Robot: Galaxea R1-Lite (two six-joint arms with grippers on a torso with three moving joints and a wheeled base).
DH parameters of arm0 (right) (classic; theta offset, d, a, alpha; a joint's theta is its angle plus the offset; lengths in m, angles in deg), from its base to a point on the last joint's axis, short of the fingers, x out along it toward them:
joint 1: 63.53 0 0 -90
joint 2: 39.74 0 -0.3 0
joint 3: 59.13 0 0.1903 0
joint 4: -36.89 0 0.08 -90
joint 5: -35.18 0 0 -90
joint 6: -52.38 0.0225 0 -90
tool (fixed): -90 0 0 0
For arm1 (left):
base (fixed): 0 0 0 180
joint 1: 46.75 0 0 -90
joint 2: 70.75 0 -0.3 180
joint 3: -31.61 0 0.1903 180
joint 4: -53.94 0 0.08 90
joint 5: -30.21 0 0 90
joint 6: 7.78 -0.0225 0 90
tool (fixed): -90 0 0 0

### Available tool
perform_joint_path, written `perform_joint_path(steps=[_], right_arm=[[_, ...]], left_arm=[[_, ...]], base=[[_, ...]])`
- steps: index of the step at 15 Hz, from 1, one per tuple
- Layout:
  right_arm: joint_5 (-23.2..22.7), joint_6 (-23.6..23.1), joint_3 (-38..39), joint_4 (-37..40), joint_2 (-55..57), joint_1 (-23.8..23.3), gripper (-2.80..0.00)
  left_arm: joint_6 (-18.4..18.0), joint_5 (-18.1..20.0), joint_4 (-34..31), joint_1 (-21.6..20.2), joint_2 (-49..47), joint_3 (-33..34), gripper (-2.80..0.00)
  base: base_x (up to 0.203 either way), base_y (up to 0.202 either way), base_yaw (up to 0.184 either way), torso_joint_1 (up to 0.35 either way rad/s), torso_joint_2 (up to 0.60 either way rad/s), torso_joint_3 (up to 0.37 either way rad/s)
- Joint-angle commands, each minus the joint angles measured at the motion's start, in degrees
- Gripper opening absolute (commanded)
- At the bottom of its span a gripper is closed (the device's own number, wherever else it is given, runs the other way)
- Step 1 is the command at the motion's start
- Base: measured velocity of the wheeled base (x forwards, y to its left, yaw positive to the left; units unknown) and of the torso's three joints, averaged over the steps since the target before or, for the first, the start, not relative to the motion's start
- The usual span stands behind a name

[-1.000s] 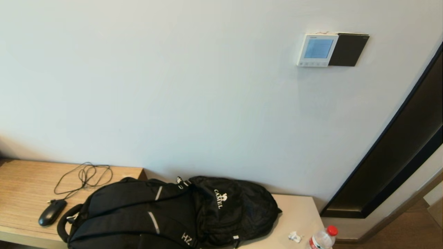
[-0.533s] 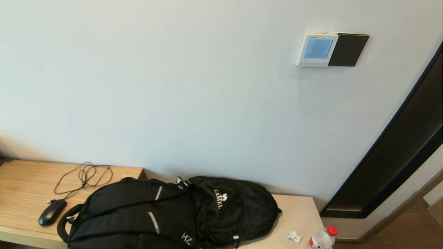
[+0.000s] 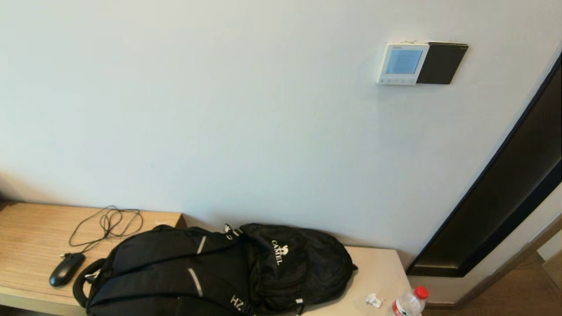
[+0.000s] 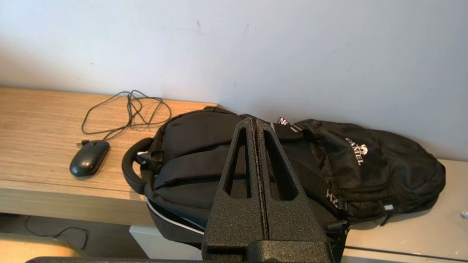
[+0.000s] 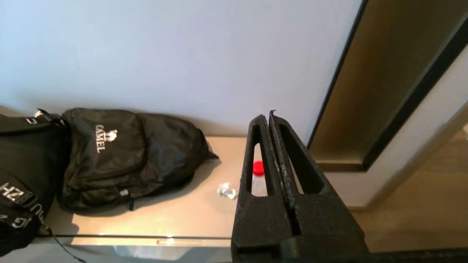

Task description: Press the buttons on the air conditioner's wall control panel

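Note:
The wall control panel (image 3: 402,63) is a small white square with a light-blue screen, high on the white wall at the upper right of the head view. Its buttons (image 3: 395,80) are a row of tiny pale dots along the bottom strip. Neither gripper shows in the head view. My left gripper (image 4: 255,122) is shut and empty, low in front of the black backpack (image 4: 292,164). My right gripper (image 5: 267,116) is shut and empty, low over the pale bench end near the bottle (image 5: 258,175). The panel is out of both wrist views.
A dark square plate (image 3: 442,62) sits right beside the panel. A black backpack (image 3: 219,267) lies on the bench below, with a black mouse (image 3: 66,268) and cable on the wooden desk (image 3: 26,237). A red-capped bottle (image 3: 410,302) and a dark door frame (image 3: 496,206) are at the right.

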Motion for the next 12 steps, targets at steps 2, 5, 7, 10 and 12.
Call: perform_joint_path(steps=[2,5,7,10,12], right_arm=[[-1.1,-1.1,0.9,0.6,-2.2,0.0,-2.80],[-1.1,1.2,0.7,0.7,-2.2,0.0,-2.80],[-1.1,3.1,0.8,0.6,-2.2,0.0,-2.80],[-0.9,3.1,0.9,0.6,-2.1,-0.1,-2.80],[-0.9,3.1,0.9,0.6,-2.1,-0.1,-2.80]], left_arm=[[0.0,0.0,0.0,0.0,0.0,0.0,-2.80],[0.0,0.0,0.0,0.0,0.0,0.0,-2.80],[0.0,0.0,0.0,0.0,0.0,0.0,-2.80],[0.0,0.0,0.0,0.0,0.0,0.0,-2.80],[0.0,0.0,0.0,0.0,0.0,0.0,-2.80]], base=[[0.000,0.000,0.000,0.000,0.00,0.000],[0.000,0.000,0.000,0.000,0.00,0.000],[0.000,0.000,0.000,0.000,0.00,0.000],[0.000,0.000,0.000,0.000,0.00,0.000],[0.000,0.000,0.000,0.000,0.00,0.000]])
